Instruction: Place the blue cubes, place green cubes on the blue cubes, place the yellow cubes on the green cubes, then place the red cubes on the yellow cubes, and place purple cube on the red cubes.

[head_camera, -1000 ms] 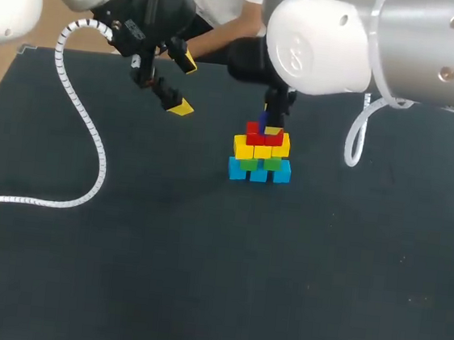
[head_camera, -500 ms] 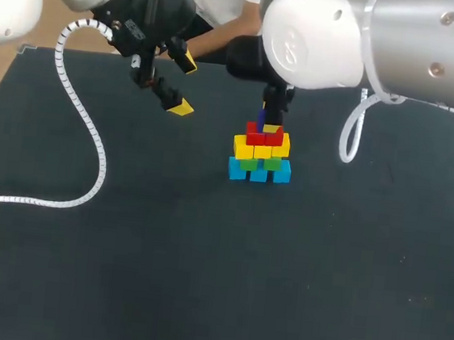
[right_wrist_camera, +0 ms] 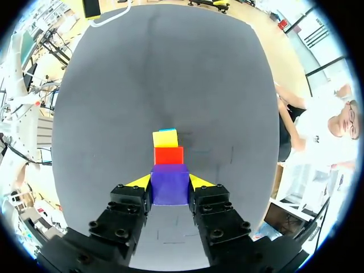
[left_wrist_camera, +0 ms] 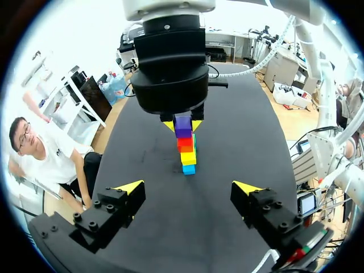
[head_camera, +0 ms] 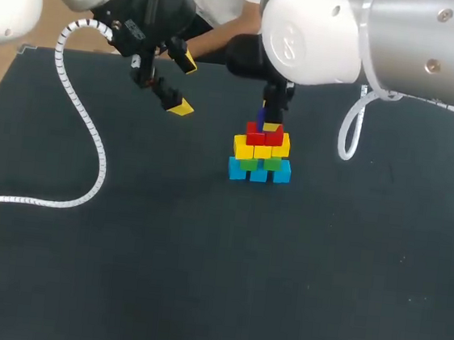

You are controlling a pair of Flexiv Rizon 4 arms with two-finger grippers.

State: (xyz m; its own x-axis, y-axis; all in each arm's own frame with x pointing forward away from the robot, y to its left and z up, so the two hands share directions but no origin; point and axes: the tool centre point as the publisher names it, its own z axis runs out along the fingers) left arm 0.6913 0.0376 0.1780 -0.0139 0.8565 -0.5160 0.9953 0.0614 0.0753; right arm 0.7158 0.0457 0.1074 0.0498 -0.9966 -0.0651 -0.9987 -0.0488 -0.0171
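Purple cube (right_wrist_camera: 169,185) upright just above the stack's red cubes (head_camera: 264,136).

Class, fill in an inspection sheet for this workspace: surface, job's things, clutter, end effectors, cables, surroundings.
surface: dark table, bearing one stack.
job's things: blue cubes at the base, green cubes on them, yellow cubes above, red cubes on top; purple cube directly over the red, contact unclear.
clutter: nothing seen.
end effectors: right end effector shut on the purple cube; left end effector open, empty, apart from the stack.
cables: white coiled cable lying on the table; white loop hanging apart from the stack.
surroundings: person in a white T-shirt beside the table, shelves and equipment around the room.
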